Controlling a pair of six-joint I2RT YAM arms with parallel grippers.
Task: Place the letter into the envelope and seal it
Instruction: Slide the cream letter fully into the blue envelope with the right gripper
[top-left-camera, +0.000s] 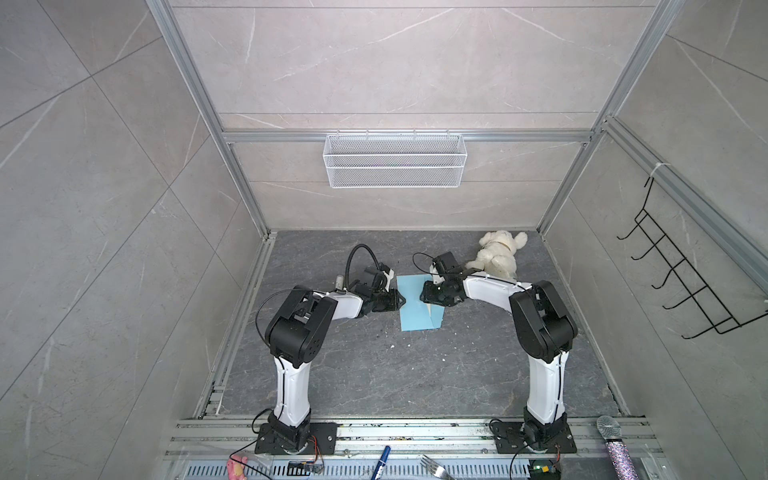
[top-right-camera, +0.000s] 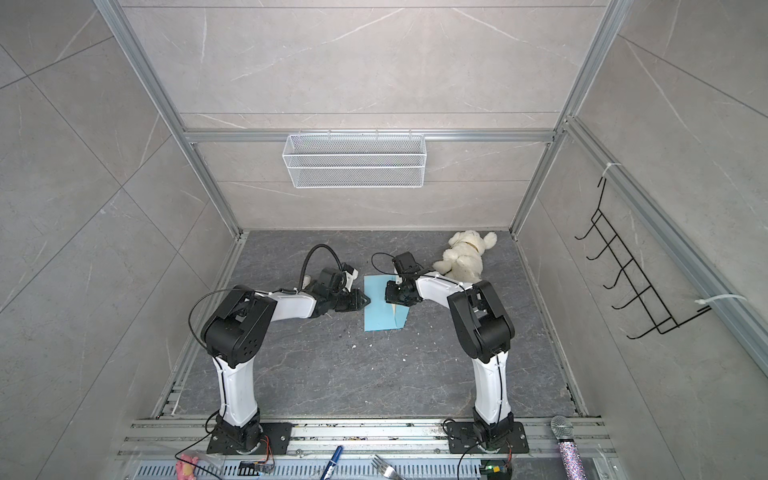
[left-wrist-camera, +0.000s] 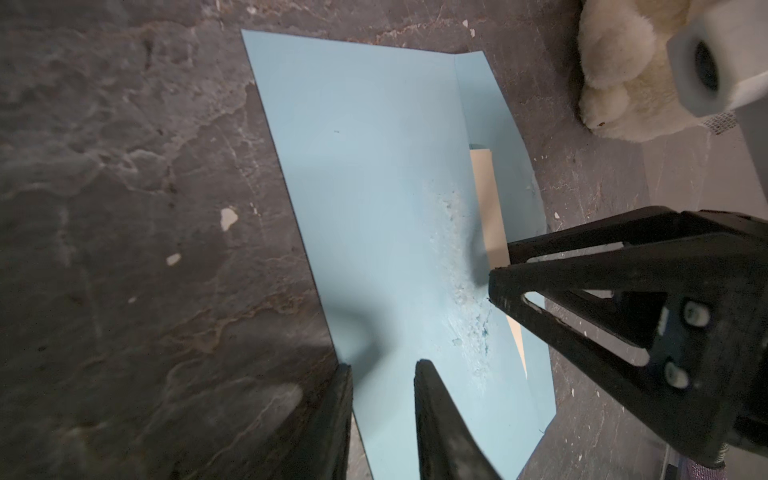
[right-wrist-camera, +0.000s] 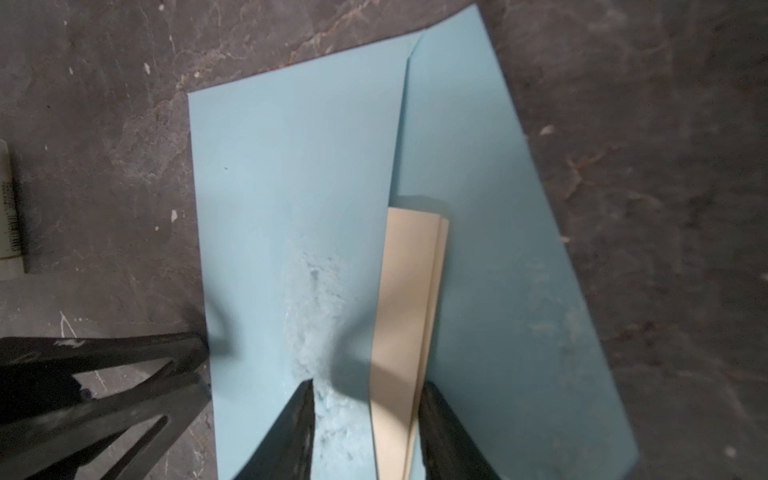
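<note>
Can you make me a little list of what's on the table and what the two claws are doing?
envelope: light blue, flat on the table, flap open
letter: tan, partly tucked in, a strip showing at the mouth
left gripper: open, tips at the envelope's edge
right gripper: open, tips either side of the letter's strip
plush: white, at the back, apart from the envelope

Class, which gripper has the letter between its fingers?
The right gripper: the letter strip at the envelope mouth lies between its fingers. The left gripper straddles only the envelope's opposite edge.
</note>
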